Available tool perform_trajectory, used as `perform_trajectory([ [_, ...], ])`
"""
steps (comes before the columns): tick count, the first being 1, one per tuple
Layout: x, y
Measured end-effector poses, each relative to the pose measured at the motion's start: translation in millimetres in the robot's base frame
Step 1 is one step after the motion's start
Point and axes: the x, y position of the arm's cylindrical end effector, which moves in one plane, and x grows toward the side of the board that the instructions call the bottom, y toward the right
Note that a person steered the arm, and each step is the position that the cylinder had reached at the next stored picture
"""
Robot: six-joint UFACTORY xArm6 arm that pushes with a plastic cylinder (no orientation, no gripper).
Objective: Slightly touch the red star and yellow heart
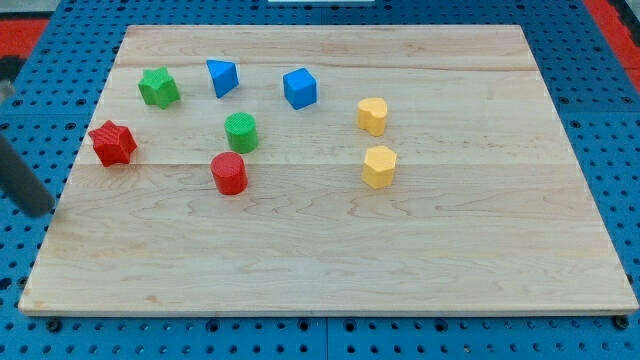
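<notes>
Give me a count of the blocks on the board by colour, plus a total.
Red: 2, the red star and the red cylinder
Green: 2, the green star and the green cylinder
Blue: 2, the blue wedge and the blue cube
Yellow: 2, the yellow heart and the yellow hexagon
Total: 8

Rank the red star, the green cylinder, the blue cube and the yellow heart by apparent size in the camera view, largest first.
1. red star, the widest outline.
2. blue cube and green cylinder: too alike to separate.
3. yellow heart, slightly smallest.
The blocks lie at different depths on the board, so small gaps may be perspective only.
</notes>
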Motion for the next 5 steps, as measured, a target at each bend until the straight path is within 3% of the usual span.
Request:
perform_trajectory([
  [1,-56,0],
  [2,-56,34],
  [4,-84,6],
  [5,-86,34],
])
